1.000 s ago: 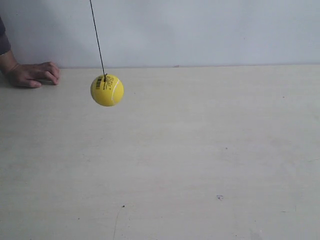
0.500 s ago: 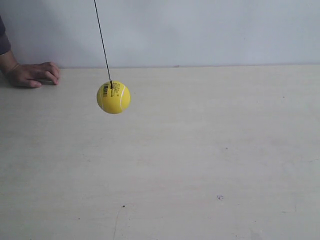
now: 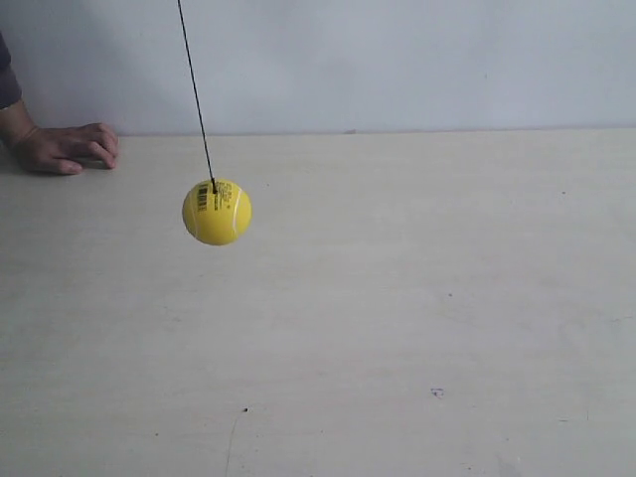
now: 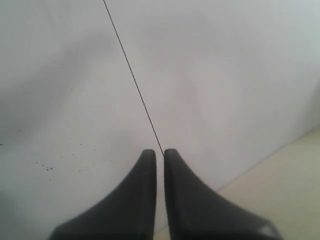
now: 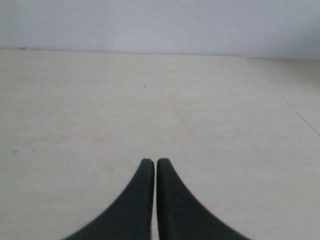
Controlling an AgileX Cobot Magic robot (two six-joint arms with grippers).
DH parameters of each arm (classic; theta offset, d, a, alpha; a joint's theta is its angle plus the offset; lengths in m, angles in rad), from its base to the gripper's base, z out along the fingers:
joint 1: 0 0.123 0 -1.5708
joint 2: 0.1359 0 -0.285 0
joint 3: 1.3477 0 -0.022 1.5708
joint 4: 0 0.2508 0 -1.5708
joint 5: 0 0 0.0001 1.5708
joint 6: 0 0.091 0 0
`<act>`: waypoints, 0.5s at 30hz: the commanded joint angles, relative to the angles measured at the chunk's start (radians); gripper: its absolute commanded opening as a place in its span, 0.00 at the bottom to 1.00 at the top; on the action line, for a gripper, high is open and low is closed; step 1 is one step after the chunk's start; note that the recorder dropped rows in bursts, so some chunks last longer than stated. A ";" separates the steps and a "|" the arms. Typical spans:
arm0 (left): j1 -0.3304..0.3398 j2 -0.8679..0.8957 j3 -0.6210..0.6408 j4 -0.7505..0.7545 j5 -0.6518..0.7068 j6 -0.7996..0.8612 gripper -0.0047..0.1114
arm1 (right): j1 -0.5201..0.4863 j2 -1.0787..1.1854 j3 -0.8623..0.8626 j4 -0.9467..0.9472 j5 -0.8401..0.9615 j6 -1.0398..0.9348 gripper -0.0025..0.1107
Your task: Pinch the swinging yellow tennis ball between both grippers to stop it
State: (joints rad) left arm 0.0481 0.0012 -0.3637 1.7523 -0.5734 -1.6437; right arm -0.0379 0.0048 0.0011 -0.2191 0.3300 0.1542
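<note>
The yellow tennis ball [image 3: 217, 212] hangs above the table on a thin dark string [image 3: 196, 94], left of centre in the exterior view, barcode print facing the camera. No arm or gripper shows in that view. My left gripper [image 4: 160, 152] is shut with nothing in it, facing a white wall; the string [image 4: 132, 75] crosses its view and runs down behind the jaw tips, and the ball is hidden there. My right gripper [image 5: 151, 161] is shut and empty, pointing out over the bare table [image 5: 150, 100], with no ball in its view.
A person's hand [image 3: 65, 147] rests on the table's far left edge by the white wall [image 3: 397, 60]. The pale wooden table [image 3: 397, 318] carries a few small dark specks.
The ball has swung down and toward the camera, first drifting right, then back left. The hand has stayed still.
</note>
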 commanded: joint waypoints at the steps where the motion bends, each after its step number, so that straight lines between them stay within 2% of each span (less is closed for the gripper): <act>1: 0.001 -0.001 0.004 -0.008 -0.005 0.002 0.08 | -0.002 -0.005 -0.001 -0.001 0.012 -0.009 0.02; 15: 0.001 -0.001 0.004 -0.008 -0.005 0.002 0.08 | -0.002 -0.005 -0.001 -0.001 0.012 -0.002 0.02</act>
State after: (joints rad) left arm 0.0481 0.0012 -0.3637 1.7523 -0.5734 -1.6437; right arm -0.0379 0.0048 0.0011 -0.2191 0.3412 0.1506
